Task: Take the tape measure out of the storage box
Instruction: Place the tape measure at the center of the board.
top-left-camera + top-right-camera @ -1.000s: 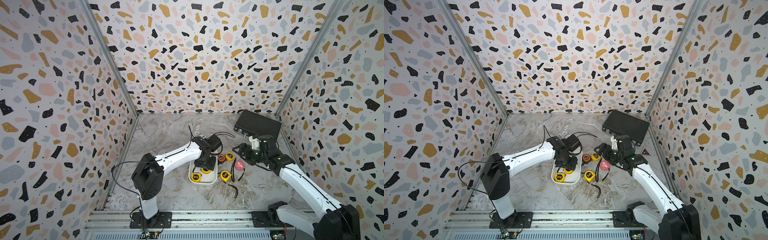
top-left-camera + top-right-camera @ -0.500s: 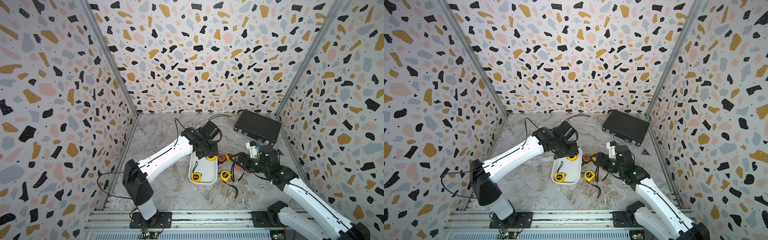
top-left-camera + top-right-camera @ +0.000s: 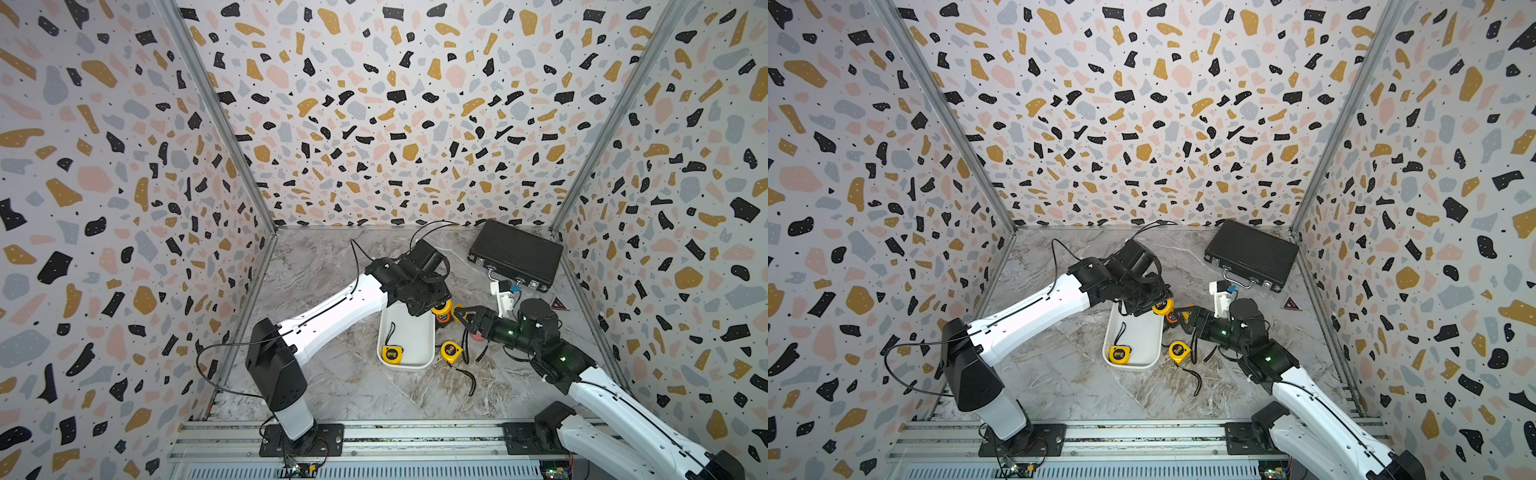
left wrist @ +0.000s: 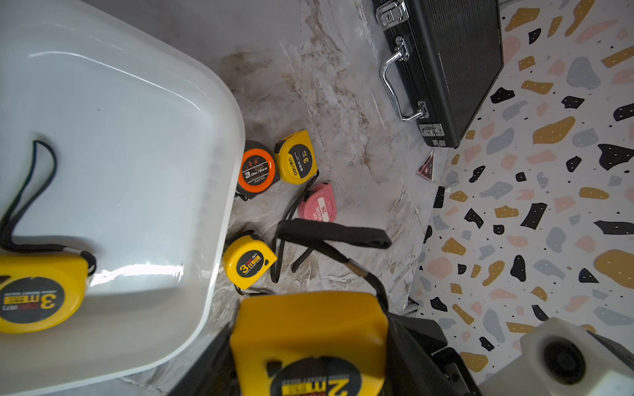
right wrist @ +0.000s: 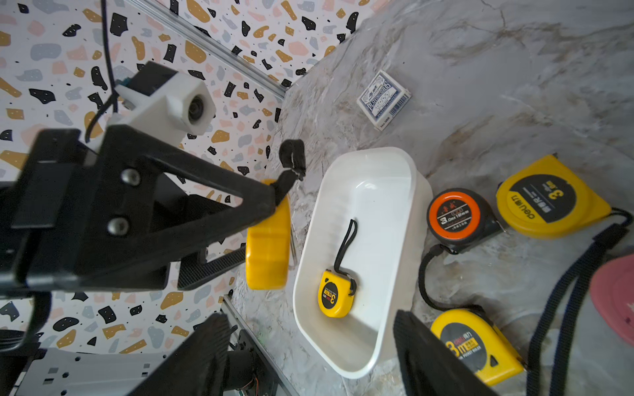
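Your widest open table lies left of and in front of the box, and a black briefcase fills the far right corner. The storage box runs lengthwise front to back. Your left claw clenches a yellow tape measure on edge, lifted over the box's far right corner. A second yellow tape measure lies flat at the box's near end. Your right claw gapes, holding nothing, just right of the box.

Marbled tabletop beneath my arms
It bears the storage box, a black briefcase, a card pack and four loose tape measures.
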